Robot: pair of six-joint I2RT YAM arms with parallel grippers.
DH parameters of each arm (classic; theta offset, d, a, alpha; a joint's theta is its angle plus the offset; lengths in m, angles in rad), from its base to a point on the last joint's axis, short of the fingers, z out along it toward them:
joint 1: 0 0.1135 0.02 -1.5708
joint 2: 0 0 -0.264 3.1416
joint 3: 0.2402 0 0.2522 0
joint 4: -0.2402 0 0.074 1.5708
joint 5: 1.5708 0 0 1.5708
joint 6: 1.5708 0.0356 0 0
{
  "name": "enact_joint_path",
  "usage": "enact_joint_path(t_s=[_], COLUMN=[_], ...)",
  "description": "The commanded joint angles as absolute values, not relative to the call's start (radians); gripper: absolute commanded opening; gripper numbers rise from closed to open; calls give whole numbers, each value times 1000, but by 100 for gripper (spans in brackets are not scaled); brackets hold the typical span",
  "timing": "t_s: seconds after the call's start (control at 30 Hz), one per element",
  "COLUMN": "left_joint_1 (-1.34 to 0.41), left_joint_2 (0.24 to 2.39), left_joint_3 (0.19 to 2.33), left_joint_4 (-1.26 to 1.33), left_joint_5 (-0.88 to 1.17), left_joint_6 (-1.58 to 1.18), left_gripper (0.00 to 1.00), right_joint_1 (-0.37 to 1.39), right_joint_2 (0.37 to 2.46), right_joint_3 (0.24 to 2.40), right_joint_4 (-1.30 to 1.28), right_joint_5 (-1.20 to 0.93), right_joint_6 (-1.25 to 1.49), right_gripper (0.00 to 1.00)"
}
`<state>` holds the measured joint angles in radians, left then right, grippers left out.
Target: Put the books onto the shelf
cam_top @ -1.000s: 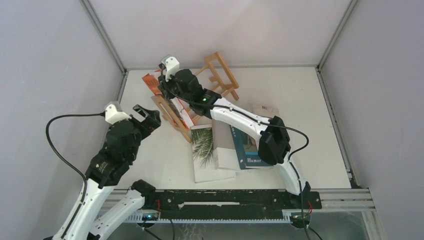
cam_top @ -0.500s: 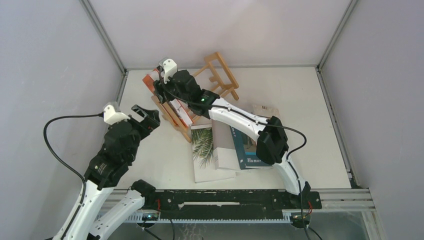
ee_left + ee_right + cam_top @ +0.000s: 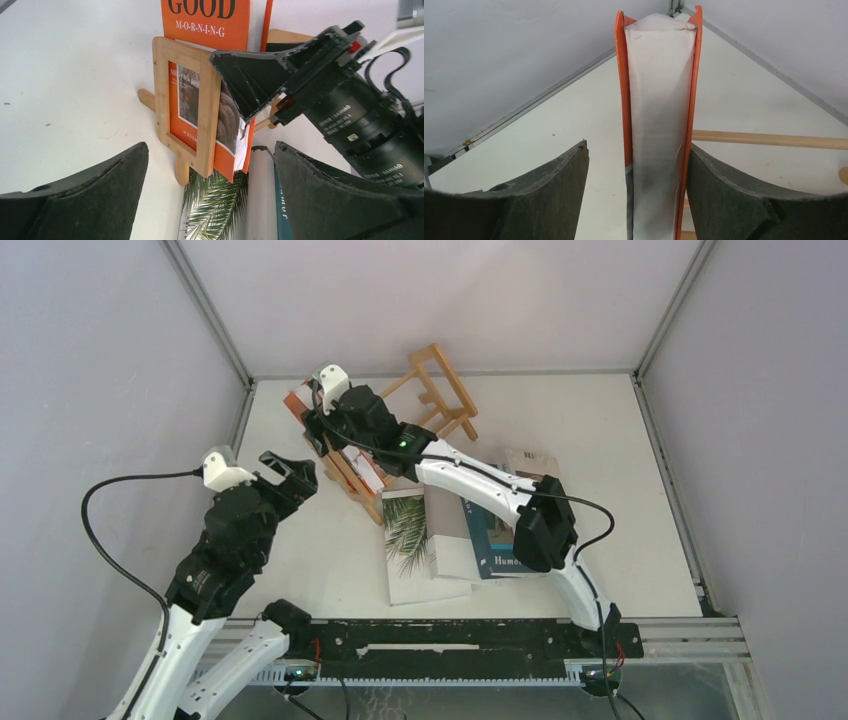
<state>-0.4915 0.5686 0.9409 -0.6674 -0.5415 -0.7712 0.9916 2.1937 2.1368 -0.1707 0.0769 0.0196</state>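
Observation:
The orange-red book (image 3: 300, 400) stands on edge at the left end of the light-wood shelf (image 3: 440, 390). My right gripper (image 3: 318, 426) straddles its top, open. In the right wrist view the book (image 3: 659, 100) rises between the fingers (image 3: 636, 146); the left finger stands apart from it and the right finger lies against the cover. My left gripper (image 3: 292, 468) hangs open and holds nothing, just left of the shelf's end frame (image 3: 187, 100). The palm-leaf book (image 3: 408, 540), the grey-white book (image 3: 450, 535) and the teal "Humor" book (image 3: 497, 540) lie flat.
Another book (image 3: 530, 460) lies flat behind the right forearm, partly hidden. The left wall rail (image 3: 240, 410) runs close to the shelf's left end. In the left wrist view the right gripper's body (image 3: 350, 115) fills the right side.
The right gripper's jaws have spread and let go of the orange-red book, which now stands in the shelf. Both arms have drifted slightly left.

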Motion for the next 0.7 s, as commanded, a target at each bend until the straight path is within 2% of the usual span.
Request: enact_joint_path(t_s=[0.0, 0.27, 0.67], left_joint_1=[-497, -497, -497], left_joint_2=[561, 544, 506], left_joint_3=[995, 1015, 1049], left_joint_4=[-657, -689, -742], left_joint_5=[-558, -579, -581], left_joint_6=[-782, -781, -783], left_gripper=[99, 99, 100], right_joint_1=[1010, 1023, 1069], right_joint_2=[2060, 1952, 1666], right_joint_3=[2173, 2122, 1836], right_joint_4=[-181, -228, -247], right_joint_5=[115, 170, 403], right_joint_6=[3, 13, 40], right_gripper=[75, 77, 78])
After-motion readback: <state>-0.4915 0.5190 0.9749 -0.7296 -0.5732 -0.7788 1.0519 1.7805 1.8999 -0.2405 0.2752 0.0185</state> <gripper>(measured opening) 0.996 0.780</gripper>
